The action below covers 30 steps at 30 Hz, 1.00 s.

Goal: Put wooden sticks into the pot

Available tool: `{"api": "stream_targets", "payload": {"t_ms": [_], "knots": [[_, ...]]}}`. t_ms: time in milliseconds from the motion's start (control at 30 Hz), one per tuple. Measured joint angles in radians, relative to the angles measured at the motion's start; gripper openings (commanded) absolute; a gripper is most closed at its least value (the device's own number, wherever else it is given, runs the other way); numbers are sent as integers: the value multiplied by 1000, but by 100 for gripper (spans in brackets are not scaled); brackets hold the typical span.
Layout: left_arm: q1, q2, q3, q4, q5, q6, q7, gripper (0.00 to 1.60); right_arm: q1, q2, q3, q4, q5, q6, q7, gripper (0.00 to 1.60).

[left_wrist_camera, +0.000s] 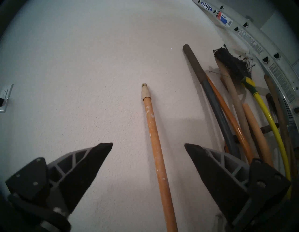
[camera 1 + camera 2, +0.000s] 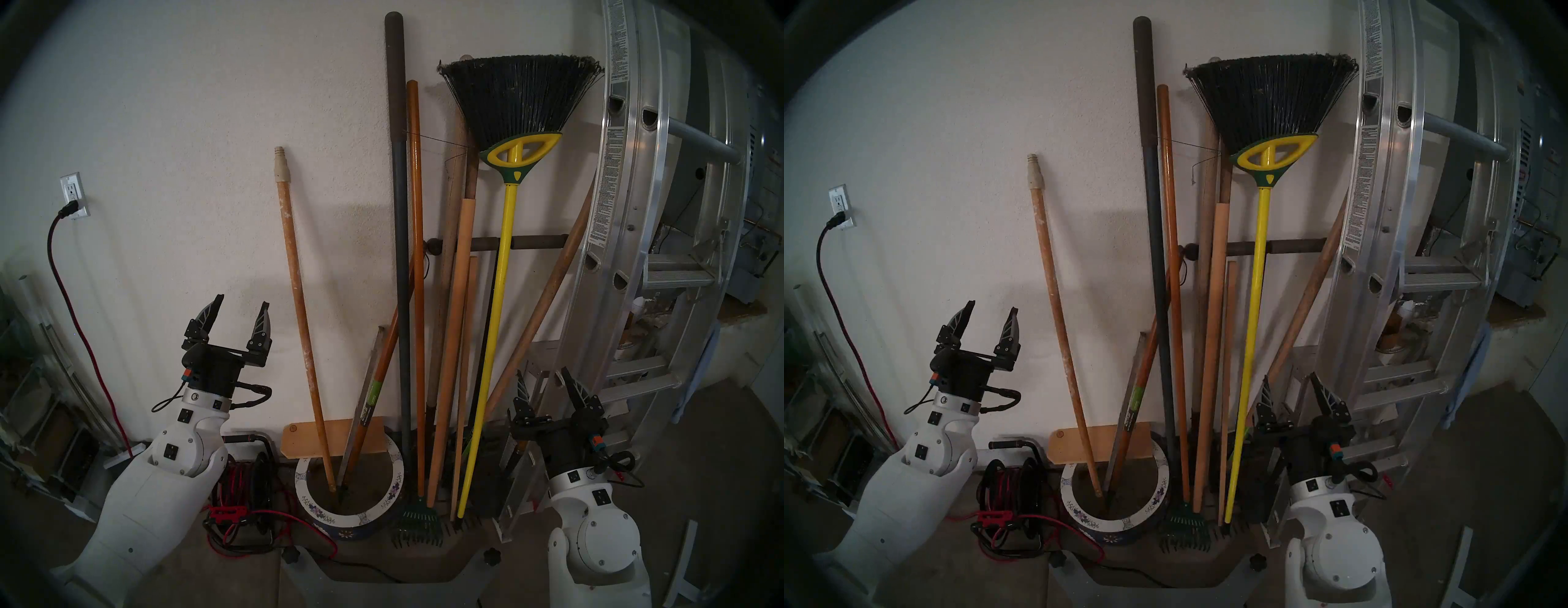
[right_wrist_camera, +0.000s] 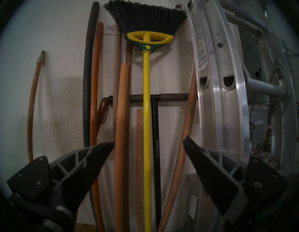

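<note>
Sticks are the job here, and neither gripper has one. The left gripper (image 2: 237,312) points up with its fingers spread and nothing between them, near the wall and left of the speckled pole (image 2: 299,314). In the left wrist view that pole (image 1: 155,142) runs up between the two fingertips, but farther off, against the wall. The right gripper (image 2: 544,382) is likewise spread and empty, raised in front of the lower shafts of the leaning bundle; its wrist view looks straight at the broom (image 3: 146,113) and the plain dowel (image 3: 120,121) beside it.

Moving outward, the pot (image 2: 384,507) sits on the floor between the two arms. The speckled pole already stands with its foot inside the pot and its threaded tip against the wall, along with a flat grey bar and an orange-handled tool. The dowel (image 2: 452,348) and broom (image 2: 494,322) stand with their feet on the floor just right of the pot, outside its rim, among several other handles and beside a ladder (image 2: 662,212).

One stick seems placed, and the left arm is already moving while the right is still. That likely takes the left gripper down and right toward the speckled pole, while the right gripper stays where it is.
</note>
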Motion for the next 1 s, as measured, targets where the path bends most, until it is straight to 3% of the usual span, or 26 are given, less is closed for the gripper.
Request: {"api": "stream_targets", "payload": {"t_ms": [633,1000], "knots": [[238,5,145,-292,-63,68,16,160,0,0,0,0,0,0,0,160],[358,47,154,-420,-86,84,74,160,0,0,0,0,0,0,0,160]]}}
